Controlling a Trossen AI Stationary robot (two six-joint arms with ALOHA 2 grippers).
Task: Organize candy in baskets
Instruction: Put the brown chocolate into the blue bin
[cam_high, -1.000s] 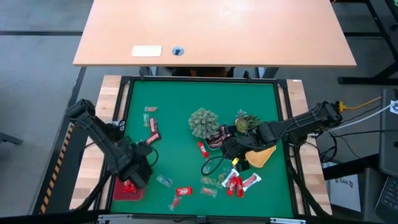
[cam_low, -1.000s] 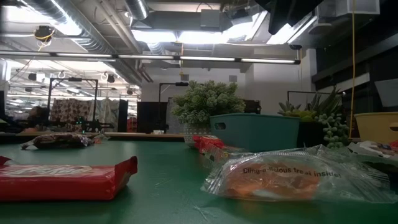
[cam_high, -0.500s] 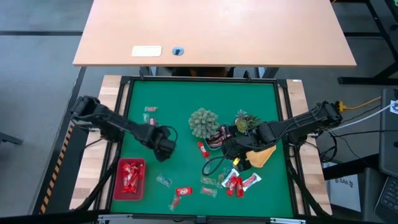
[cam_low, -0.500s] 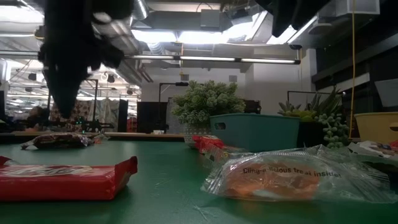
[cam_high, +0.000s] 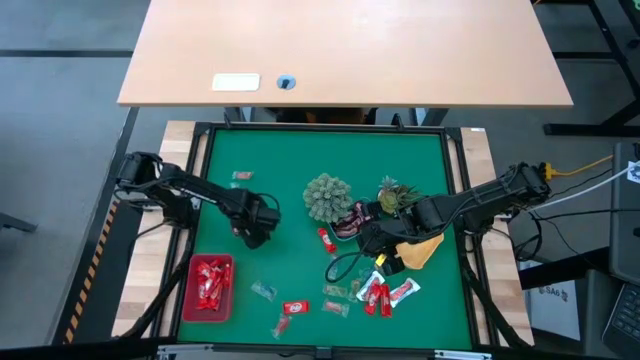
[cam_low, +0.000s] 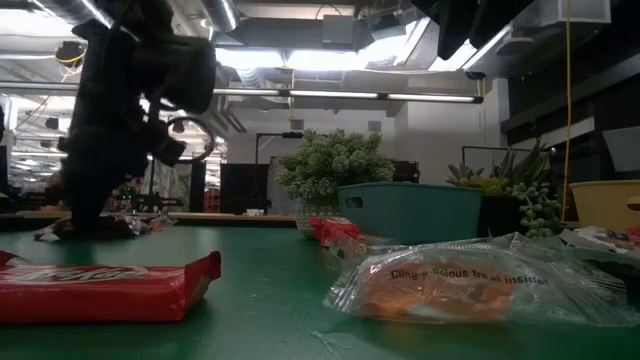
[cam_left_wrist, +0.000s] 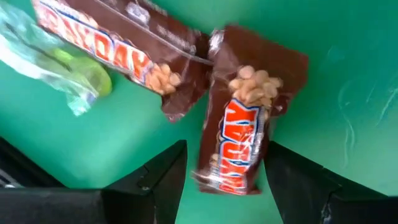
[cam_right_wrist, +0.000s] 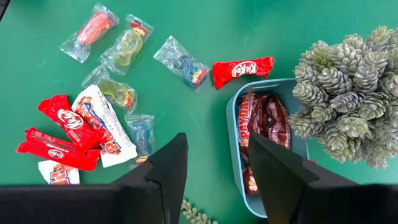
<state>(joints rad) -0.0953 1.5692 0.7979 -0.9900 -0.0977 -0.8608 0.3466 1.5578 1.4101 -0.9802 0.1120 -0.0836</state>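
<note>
A green tabletop (cam_high: 300, 170) lay below a bare wooden desk, with sorting only partly done. The red basket (cam_high: 190, 305) near the left front corner already held several red candies (cam_high: 208, 285), and the blue basket (cam_right_wrist: 234, 143) beside a spiky plant (cam_right_wrist: 348, 81) held dark brown bars (cam_right_wrist: 261, 121). The yellow basket (cam_high: 425, 250) sat mostly hidden under the right arm.

Much stayed loose: a heap of red bars (cam_right_wrist: 59, 134) and clear-wrapped sweets (cam_right_wrist: 127, 46) in front, plus 2 brown bars (cam_left_wrist: 239, 124) to the left.

The left hand (cam_left_wrist: 224, 171) hung partly open and empty right over 1 of those brown bars, apparently the next pick. The right hand (cam_right_wrist: 217, 158) hovered open and empty by the blue basket.
</note>
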